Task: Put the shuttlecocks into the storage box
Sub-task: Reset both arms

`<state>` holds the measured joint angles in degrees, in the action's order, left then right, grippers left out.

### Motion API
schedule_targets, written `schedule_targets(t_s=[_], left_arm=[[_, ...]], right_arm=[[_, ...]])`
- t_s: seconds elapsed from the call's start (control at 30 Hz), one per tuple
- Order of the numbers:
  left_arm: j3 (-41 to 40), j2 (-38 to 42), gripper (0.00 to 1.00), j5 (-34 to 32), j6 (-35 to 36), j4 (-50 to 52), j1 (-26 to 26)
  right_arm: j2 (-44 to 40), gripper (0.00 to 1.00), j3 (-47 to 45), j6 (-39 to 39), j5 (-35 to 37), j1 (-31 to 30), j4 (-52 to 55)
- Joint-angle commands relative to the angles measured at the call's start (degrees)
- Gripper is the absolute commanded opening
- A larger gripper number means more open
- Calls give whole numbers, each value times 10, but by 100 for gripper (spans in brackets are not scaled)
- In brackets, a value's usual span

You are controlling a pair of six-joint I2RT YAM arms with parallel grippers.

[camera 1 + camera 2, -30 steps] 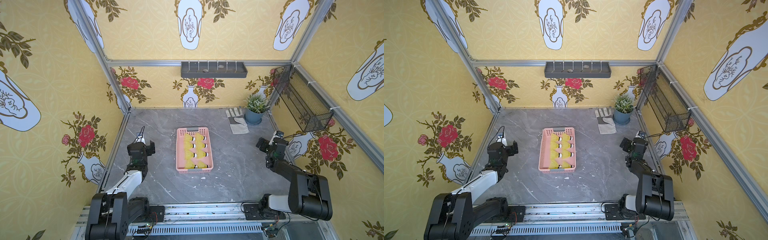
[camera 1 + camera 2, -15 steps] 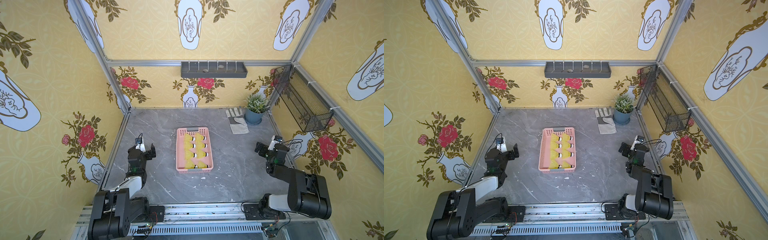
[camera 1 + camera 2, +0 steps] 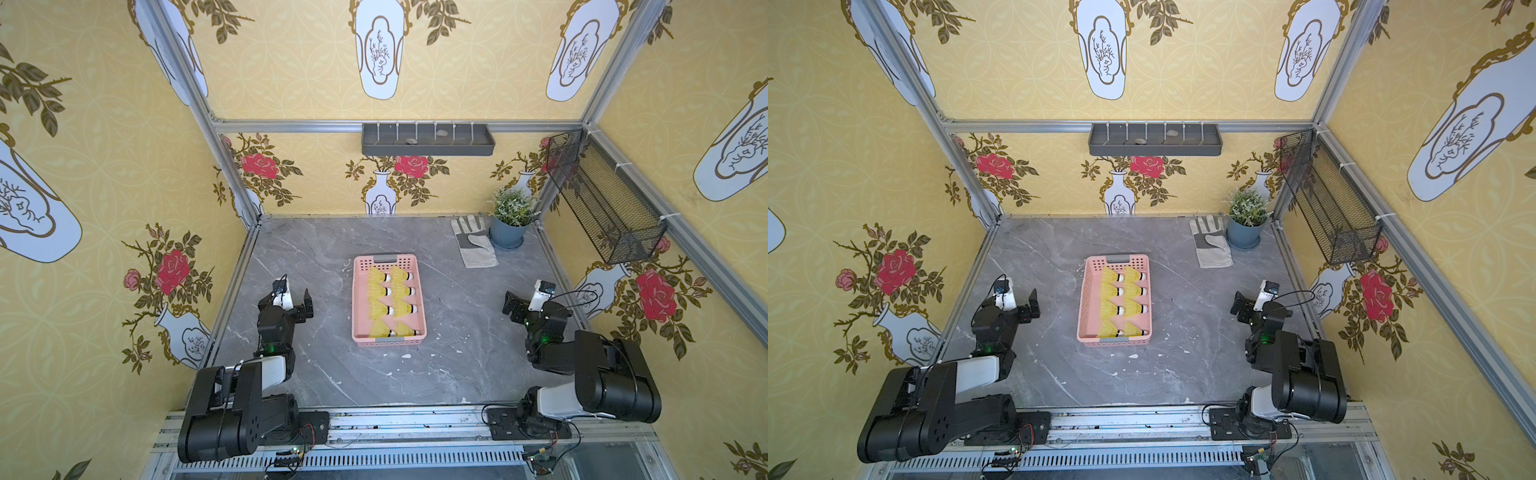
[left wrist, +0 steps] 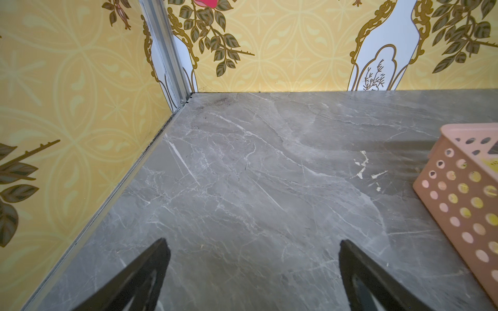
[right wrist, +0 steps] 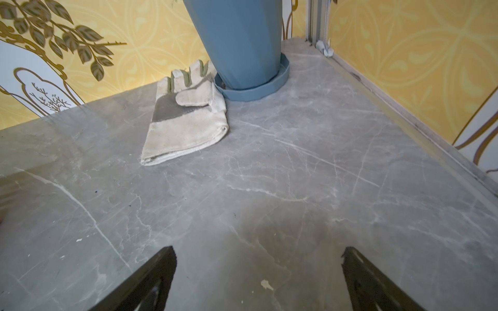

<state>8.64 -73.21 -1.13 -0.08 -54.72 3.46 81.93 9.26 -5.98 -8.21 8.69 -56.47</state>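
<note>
Shuttlecocks (image 3: 380, 297) prob all 8 in storage box (image 3: 356, 299); left hand (image 4: 252, 245), right hand (image 5: 260, 250) spread, empty – park both w/o nudging it

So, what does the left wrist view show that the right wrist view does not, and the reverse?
Only the left wrist view: a corner of the storage box, with yellow of the shuttlecocks showing inside it, and the left gripper, open and empty. Only the right wrist view: a pale work glove lying beside a blue plant pot, and the right gripper, also open and empty. Both: the grey marble table and yellow patterned walls.
</note>
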Motion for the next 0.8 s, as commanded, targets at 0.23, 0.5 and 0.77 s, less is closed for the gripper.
schedule_targets(t_s=[0.23,0.5,0.77], left_arm=[[11,1,100,15,8,11,1],[11,2,100,14,7,12,0],[12,-1,100,15,5,11,0]], right_arm=[[1,98,1,7,11,-3,-43],[2,97,3,11,8,-4,-39],[2,97,3,11,8,-5,-38]])
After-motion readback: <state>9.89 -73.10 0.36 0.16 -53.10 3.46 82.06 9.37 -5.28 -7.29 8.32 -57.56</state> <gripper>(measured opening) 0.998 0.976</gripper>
